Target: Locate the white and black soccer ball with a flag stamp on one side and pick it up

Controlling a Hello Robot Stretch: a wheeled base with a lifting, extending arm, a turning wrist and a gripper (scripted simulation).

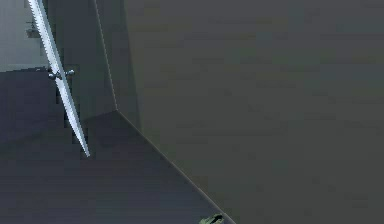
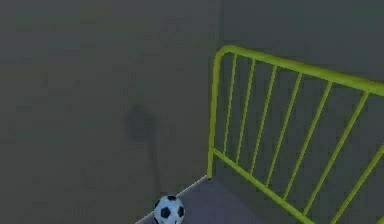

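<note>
In the forward view a pale door (image 1: 60,75) stands ajar at the far left beside a dark wall (image 1: 250,90), with bare floor (image 1: 60,180) in front. In the arm side view the white and black soccer ball (image 2: 169,209) lies on the floor at the near edge, just left of a yellow railing (image 2: 270,110). The ball looks found, the pick-up is not yet done, and I cannot tell the gripper's state.

Small greenish thing (image 1: 212,219) at bottom edge — cut off, unidentifiable
</note>
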